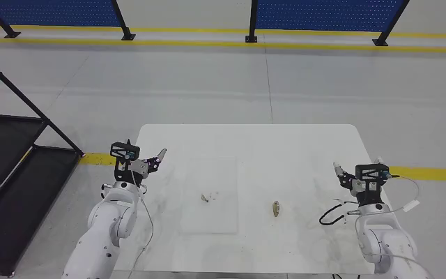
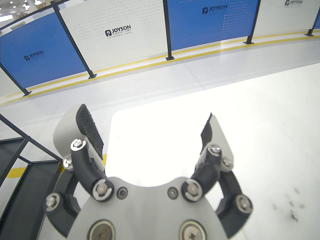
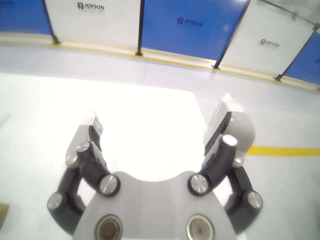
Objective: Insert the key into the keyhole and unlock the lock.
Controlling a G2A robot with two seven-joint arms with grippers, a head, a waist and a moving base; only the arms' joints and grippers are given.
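Table (image 1: 293,150): key (image 1: 206,198), lock (image 1: 276,208) between spread left claw (image 1: 159,157), right claw (image 1: 339,172).

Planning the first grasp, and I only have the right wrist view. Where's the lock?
Observer: In the top view, the lock lies on the table, right of centre.
Operator: And the key?
Observer: The key lies loose, apart from the lock and nearer the left gripper.
Operator: Left gripper state?
Observer: Open and empty, above the table near its left edge.
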